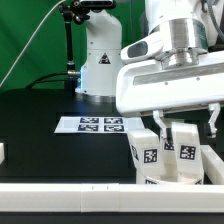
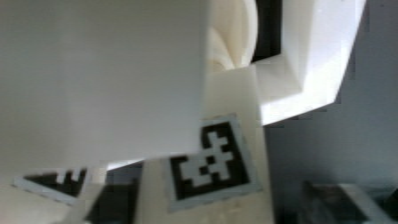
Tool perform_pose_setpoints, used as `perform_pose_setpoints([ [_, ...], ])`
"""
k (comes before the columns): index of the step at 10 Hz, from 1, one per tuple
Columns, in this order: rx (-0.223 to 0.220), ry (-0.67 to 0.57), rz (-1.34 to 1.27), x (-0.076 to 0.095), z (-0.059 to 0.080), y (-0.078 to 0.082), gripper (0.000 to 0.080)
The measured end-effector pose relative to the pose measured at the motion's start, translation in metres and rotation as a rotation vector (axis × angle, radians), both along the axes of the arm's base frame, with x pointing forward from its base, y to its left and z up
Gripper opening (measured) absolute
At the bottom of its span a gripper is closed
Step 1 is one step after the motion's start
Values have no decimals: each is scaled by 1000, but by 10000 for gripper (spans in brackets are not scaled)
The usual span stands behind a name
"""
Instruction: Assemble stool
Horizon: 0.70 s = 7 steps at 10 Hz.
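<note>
In the exterior view my gripper (image 1: 186,126) hangs low at the right, its two fingers (image 1: 159,122) spread wide over the top of an upright white block leg (image 1: 185,154) with a square tag. A second tagged leg (image 1: 147,152) stands just to the exterior view's left of it. Both rise from a white part at the bottom right, likely the seat (image 1: 160,180), mostly hidden. The wrist view is filled by a close white surface (image 2: 107,80) and a tagged leg (image 2: 217,158). My fingertips do not show clearly there.
The marker board (image 1: 100,124) lies flat on the black table behind the legs. The long white border rail (image 1: 60,192) runs along the front edge. A small white piece (image 1: 2,152) sits at the far left. The arm's white base (image 1: 100,60) stands at the back.
</note>
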State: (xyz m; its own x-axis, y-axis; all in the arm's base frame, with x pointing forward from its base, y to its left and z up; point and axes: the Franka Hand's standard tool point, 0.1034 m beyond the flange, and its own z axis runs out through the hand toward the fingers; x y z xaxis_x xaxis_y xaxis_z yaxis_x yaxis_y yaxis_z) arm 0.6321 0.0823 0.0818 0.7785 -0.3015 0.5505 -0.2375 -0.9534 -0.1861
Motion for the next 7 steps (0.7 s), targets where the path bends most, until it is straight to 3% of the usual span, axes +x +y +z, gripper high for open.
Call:
perform_pose_setpoints([
  [1,0,0,0,0,0,0,594],
  [4,13,21,23,7,34,-2,647],
  [7,26,38,26,12,53,-8,649],
])
